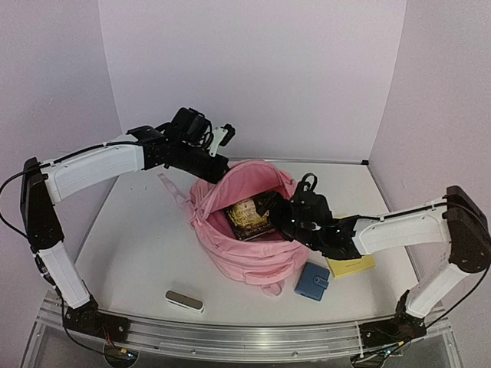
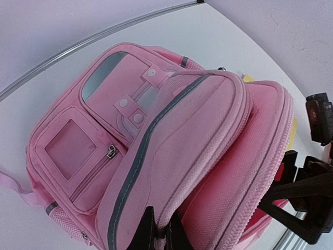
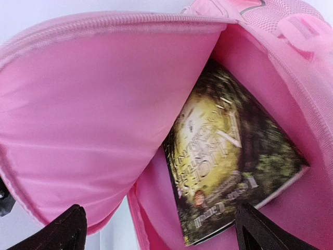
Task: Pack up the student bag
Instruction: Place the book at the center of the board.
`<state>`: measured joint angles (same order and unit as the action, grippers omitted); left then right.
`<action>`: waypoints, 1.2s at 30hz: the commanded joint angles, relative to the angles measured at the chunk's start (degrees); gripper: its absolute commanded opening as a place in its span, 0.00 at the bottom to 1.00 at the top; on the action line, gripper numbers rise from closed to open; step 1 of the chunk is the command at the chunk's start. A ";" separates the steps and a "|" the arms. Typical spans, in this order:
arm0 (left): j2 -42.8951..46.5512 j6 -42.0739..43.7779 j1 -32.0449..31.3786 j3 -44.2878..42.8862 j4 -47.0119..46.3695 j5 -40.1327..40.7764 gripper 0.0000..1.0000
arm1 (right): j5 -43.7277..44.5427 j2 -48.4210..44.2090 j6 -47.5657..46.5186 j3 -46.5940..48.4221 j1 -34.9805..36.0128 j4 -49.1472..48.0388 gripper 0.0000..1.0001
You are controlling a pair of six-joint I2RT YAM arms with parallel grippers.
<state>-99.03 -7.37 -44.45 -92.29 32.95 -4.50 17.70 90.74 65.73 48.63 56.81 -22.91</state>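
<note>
The student bag (image 1: 253,257) is a pink backpack lying in the middle of the table with its main compartment gaping. My left gripper (image 1: 219,165) is shut on the rim of the bag's front flap (image 2: 208,130) and holds it lifted; its two black fingertips (image 2: 139,234) pinch the fabric edge. A book (image 1: 249,217) with a dark green and yellow cover lies inside against the pink lining (image 3: 93,104). My right gripper (image 3: 164,234) hovers at the opening just in front of the book (image 3: 229,161), jaws wide open and empty.
A blue wallet (image 1: 312,281) and a yellow notepad (image 1: 350,266) lie on the table right of the bag, under the right arm. A small grey-and-white case (image 1: 185,300) sits near the front edge on the left. A bag strap (image 1: 170,186) trails out behind the bag.
</note>
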 commanded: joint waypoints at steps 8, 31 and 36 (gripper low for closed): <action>4.42 -0.52 5.08 3.91 -1.19 7.28 0.00 | -5.57 -14.61 -12.56 1.67 0.21 16.63 0.98; 5.11 -1.29 8.98 14.03 -4.76 2.23 0.00 | 0.37 -4.70 -13.47 12.22 0.13 13.07 0.98; 8.40 -0.86 16.73 18.88 -5.12 3.01 0.00 | 0.45 -10.40 -18.39 9.75 0.01 19.61 0.98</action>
<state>-93.43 -7.54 -35.62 -77.25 23.96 -11.73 15.91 86.50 52.49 59.48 56.88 -7.91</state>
